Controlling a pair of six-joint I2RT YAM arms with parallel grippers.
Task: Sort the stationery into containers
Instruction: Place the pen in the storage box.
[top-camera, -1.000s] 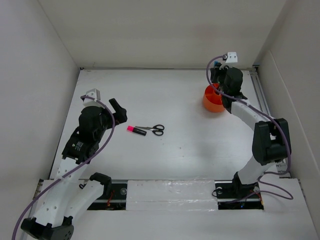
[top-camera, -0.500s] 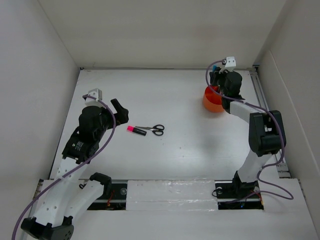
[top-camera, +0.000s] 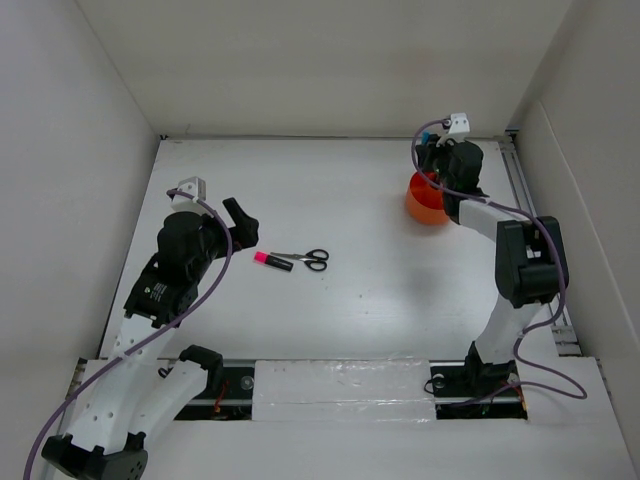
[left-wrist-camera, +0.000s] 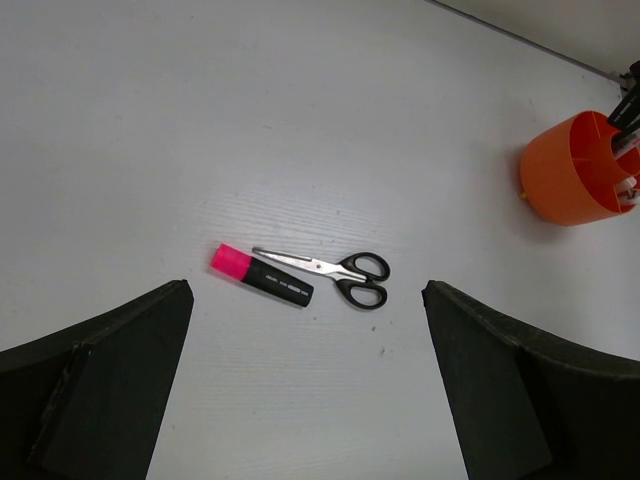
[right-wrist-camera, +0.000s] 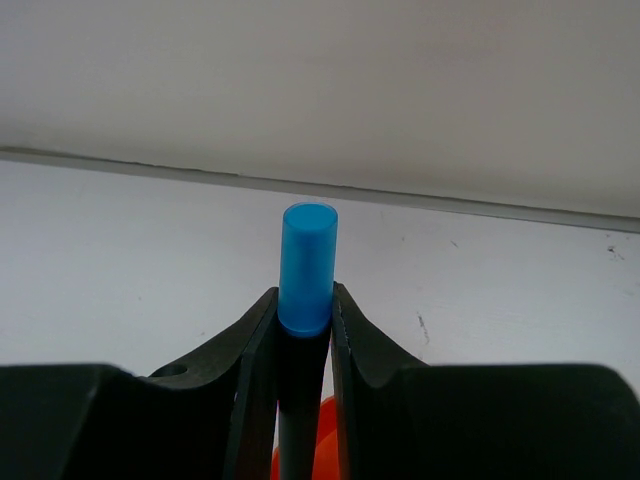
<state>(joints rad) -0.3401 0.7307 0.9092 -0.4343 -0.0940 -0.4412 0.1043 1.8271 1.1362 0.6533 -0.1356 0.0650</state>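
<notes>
Two items lie loose mid-table, seen from above: a pink marker (top-camera: 272, 261) and scissors (top-camera: 312, 259), seemingly touching. The left claw (top-camera: 243, 222) hangs spread wide just left of them. The right claw (top-camera: 435, 165) is over the pot (top-camera: 425, 200), far right.

The left wrist view shows both items lying ahead, between its fingers.

In the right wrist view, the narrowed claw pinches a blue marker (right-wrist-camera: 308, 270) upright, with the pot's orange below.

The white table (top-camera: 350, 200) bears a pink-capped marker (top-camera: 272, 261) near 9 o'clock, scissors (top-camera: 308, 259) just beside it, perhaps touching, and an orange pot (top-camera: 424, 200) at 2 o'clock.
</notes>
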